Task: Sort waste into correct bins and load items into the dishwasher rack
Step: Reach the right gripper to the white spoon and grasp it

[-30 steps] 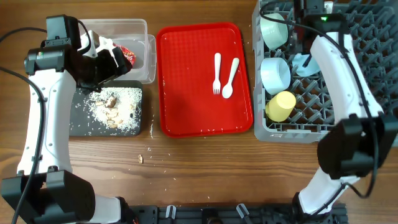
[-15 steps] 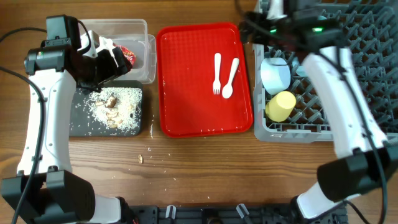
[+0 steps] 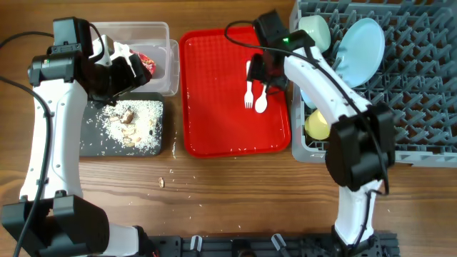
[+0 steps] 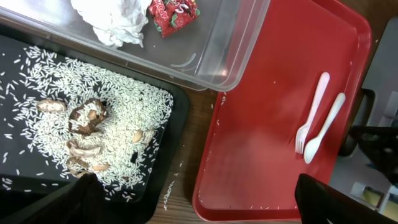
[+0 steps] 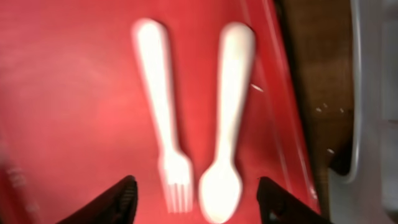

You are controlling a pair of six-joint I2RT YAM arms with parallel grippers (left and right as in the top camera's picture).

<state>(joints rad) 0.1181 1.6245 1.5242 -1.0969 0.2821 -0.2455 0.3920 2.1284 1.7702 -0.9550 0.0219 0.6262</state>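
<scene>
White fork [image 5: 163, 124] and spoon [image 5: 227, 127] lie below the spread right claw [image 5: 196, 198].

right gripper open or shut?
Open. Right wrist view: right gripper spread wide and empty, fingers flanking the fork and spoon on the red tray.

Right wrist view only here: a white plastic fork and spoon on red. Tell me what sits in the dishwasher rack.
Observer: A light blue round plate stands on edge in the large grey plastic lattice rack.
Operator: Report the cup.
Observer: The small yellow cup sits in the rack's near left corner.
Operator: Now the left arm.
Observer: The left gripper is open, holding nothing, near the edge of the clear rectangular plastic tub.
</scene>
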